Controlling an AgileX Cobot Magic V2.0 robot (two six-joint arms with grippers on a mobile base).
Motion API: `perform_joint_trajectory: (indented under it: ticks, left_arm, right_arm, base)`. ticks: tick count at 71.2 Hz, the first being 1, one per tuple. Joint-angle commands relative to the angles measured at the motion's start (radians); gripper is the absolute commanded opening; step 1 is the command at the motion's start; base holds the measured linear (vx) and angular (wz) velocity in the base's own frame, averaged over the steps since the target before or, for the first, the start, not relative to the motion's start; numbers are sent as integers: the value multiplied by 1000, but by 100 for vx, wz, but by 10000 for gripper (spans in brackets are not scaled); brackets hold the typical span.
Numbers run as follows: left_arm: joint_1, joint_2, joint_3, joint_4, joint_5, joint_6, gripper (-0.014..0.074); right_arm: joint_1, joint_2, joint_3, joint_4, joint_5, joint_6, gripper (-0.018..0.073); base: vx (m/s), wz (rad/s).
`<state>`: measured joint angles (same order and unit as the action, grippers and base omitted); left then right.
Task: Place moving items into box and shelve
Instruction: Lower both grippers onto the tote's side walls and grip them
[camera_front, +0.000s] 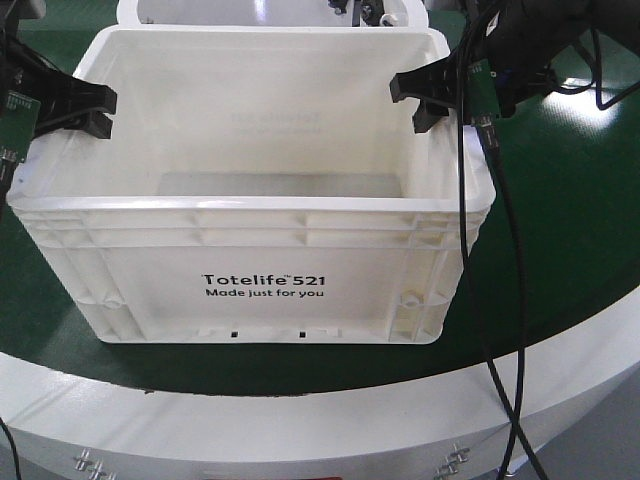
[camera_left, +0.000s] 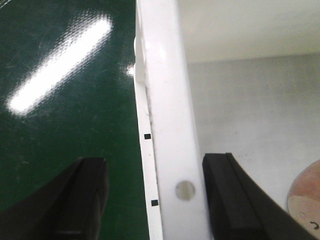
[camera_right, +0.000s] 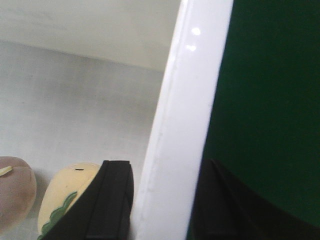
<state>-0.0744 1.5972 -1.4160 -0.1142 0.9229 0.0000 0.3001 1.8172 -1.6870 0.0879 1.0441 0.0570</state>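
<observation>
Facing us with its printed long side, the one white Totelife tote (camera_front: 260, 205) sits upright on the green tabletop (camera_front: 560, 250), long axis left-right, holding two balls: a pinkish ball (camera_right: 15, 192) and a yellow-green ball (camera_right: 62, 197). The left gripper (camera_left: 155, 200) straddles one end wall, spread wide. The right gripper (camera_right: 165, 200) hugs the other narrowly, and we cannot tell whether it clamps.

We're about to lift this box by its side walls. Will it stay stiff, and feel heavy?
The box probably stays stiff: ribbed rim. Likely light: only a yellow ball and a pink ball show inside. Its glossy wall might slip when gripped.
</observation>
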Motion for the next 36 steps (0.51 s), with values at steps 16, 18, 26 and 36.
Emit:
perform_joint_trajectory:
  ticks: [16,18,26,36]
  left_arm:
    - [-1,8,-22,-57,1,0,397]
    - [-1,8,-22,-58,1,0,359]
    - [-1,8,-22,-58,1,0,176]
    - [-1,8,-22,-58,-2,0,-29]
  right_arm:
    - [3,-35,-34,22,-47,11,-12]
    - [3,-34,-34,22,-47,11,-12]
    - [3,-34,-34,22,-47,11,-12]
    - [3,-34,-34,22,-47,11,-12]
  base:
    - [0,0]
    - [0,0]
    - [0,0]
    - [0,0]
